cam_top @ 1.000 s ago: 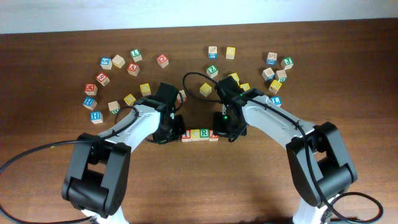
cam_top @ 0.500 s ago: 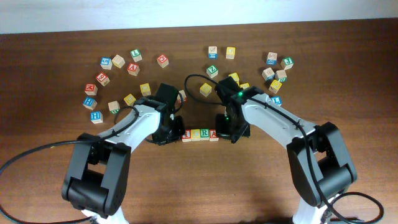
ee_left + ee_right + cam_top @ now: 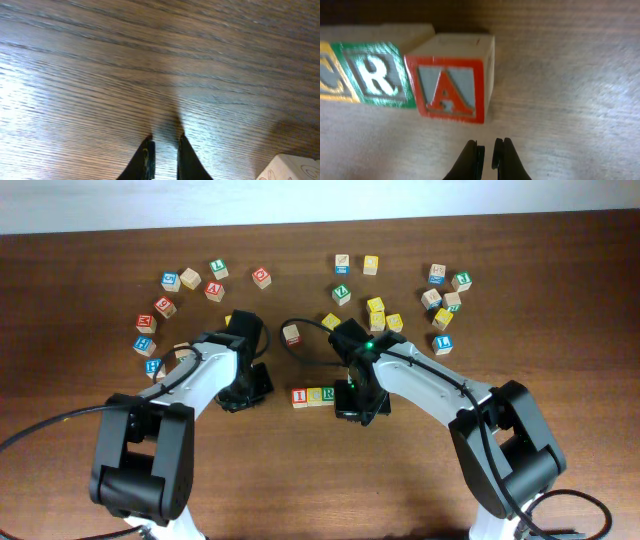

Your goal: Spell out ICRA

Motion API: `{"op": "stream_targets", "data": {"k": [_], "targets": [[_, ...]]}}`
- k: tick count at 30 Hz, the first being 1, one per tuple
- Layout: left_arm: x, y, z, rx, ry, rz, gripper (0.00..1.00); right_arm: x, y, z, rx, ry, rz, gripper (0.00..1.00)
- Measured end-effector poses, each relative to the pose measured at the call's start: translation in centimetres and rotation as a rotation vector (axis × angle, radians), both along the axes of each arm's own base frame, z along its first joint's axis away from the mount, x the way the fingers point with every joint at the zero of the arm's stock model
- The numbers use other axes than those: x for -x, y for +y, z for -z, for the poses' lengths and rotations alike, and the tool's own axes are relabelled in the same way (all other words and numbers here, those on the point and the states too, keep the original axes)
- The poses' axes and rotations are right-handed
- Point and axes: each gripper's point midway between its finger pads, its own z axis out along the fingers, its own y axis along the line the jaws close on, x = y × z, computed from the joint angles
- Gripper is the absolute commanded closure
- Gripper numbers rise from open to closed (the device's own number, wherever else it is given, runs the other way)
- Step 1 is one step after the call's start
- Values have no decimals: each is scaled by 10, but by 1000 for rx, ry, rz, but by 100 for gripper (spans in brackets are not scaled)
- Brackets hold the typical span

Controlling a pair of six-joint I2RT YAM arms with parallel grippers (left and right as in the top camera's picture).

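left gripper (image 3: 165, 150): fingers almost together, holding nothing, low over the table (image 3: 100, 75) | right gripper (image 3: 487, 152): nearly closed, empty, just beside A block (image 3: 451, 82) | row: A block touches R block (image 3: 380, 75), then C block (image 3: 332, 75), I block (image 3: 299, 395)

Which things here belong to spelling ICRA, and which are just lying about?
Job: I block, C block, R block, A block, side by side in a row; right claw near the A.
Lying about: loose blocks on the left, loose blocks on the right, lone block behind the row.
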Motion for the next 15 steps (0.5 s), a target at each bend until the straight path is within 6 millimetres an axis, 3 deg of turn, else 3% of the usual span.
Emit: {"op": "stream_targets", "data": {"k": [3, 15], "targets": [[0, 1, 0, -1, 0, -3, 88, -11, 4, 1, -13, -48, 3, 96], [-1, 2, 0, -3, -1, -4, 84, -19, 6, 3, -22, -88, 3, 96]]}}
